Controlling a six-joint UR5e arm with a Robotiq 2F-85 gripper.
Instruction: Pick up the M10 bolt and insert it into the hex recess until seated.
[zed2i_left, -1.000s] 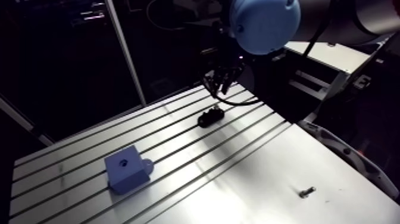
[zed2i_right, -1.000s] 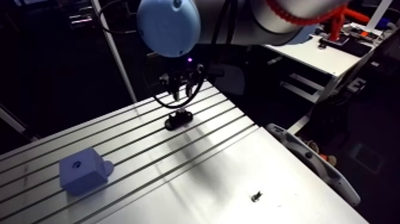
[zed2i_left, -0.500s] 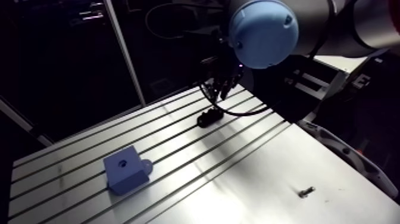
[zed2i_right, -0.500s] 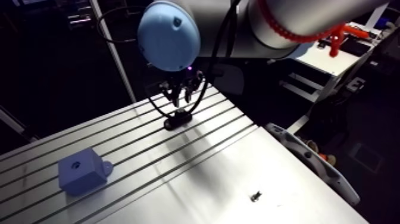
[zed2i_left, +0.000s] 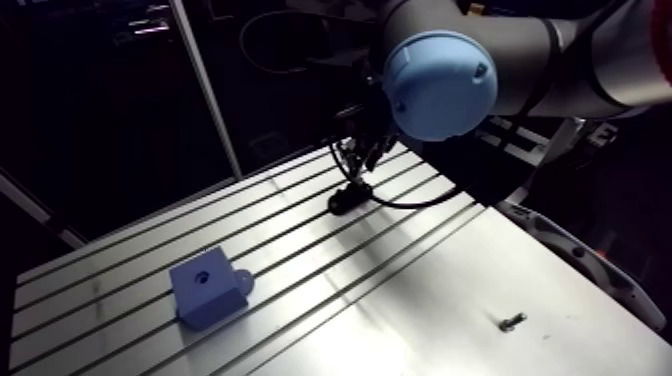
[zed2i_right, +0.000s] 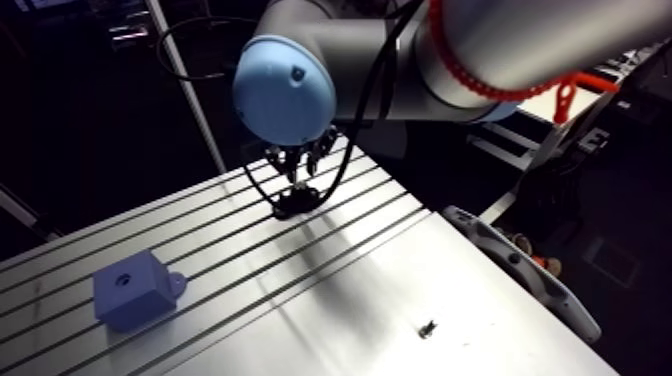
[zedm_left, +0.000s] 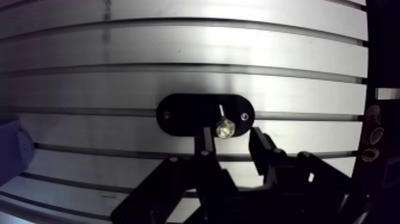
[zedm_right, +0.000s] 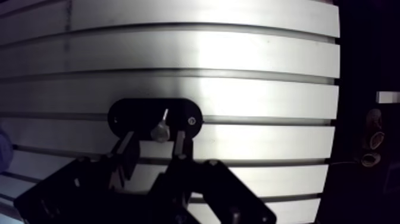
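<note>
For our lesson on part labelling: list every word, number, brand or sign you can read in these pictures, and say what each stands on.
None: no readable text in the arm view or the wrist view.
The blue block shows only a round hole, no label.
The black oval plate, the bolt and the hand show no legible mark.
The small metal part is too small to tell.

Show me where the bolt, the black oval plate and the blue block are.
bolt (zedm_left: 224, 127), wrist view, on its shiny head.
black oval plate (zedm_left: 181, 114), wrist view, on its flat top beside the bolt.
blue block (zed2i_left: 212, 286), arm view, on its top face.
</note>
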